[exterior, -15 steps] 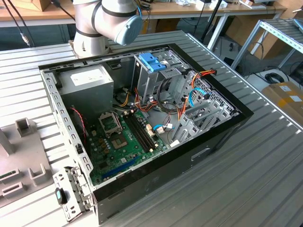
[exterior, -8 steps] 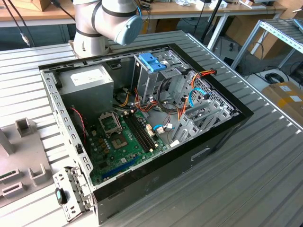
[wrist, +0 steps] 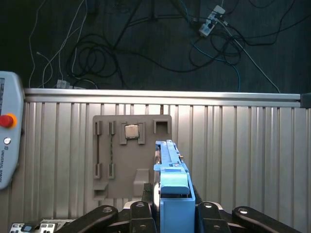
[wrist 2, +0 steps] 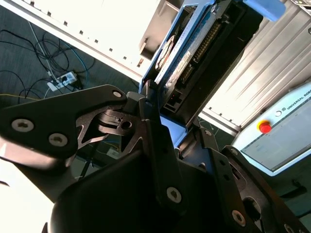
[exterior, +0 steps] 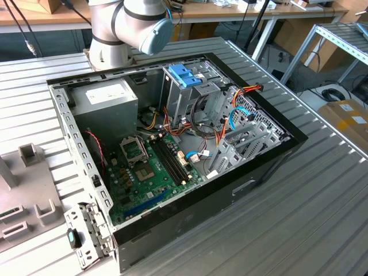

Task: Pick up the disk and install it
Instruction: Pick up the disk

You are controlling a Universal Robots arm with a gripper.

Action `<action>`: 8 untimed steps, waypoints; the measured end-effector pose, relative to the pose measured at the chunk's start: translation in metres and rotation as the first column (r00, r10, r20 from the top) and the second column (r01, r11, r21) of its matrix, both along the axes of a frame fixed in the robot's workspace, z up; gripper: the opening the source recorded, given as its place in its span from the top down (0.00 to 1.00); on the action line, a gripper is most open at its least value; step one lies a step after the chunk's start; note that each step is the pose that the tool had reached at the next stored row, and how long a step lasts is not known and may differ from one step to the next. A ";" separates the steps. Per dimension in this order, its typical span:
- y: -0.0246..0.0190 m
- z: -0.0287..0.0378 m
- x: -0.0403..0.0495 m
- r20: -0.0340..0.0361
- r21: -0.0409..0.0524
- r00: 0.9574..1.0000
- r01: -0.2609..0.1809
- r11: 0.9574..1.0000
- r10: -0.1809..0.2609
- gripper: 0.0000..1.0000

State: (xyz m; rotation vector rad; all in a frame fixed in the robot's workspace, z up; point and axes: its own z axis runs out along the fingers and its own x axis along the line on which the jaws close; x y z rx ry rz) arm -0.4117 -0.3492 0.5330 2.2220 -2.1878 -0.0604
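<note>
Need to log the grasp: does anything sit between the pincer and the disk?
Nothing visible does. In both wrist views the flat grey metal disk, framed in bright blue plastic, sits directly between the fingers of the black pincer, clamped there.

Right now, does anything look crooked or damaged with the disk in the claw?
Nothing stands out. In the first wrist view the claw is shut on the disk, which sits straight and centred in its grip; its blue rail looks whole.

The first wrist view's edge cuts off the disk (wrist: 174, 194).
</note>
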 end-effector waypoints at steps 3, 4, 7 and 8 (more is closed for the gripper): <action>0.0000 0.0000 0.0011 0.000 0.000 1.000 0.000 1.000 0.000 0.63; 0.0000 0.0000 0.0014 0.000 0.000 1.000 0.000 1.000 0.000 0.63; 0.0000 0.0000 0.0024 0.000 0.000 1.000 0.000 1.000 0.000 0.63; 0.0000 0.0000 0.0027 0.000 0.000 1.000 0.000 1.000 0.000 0.63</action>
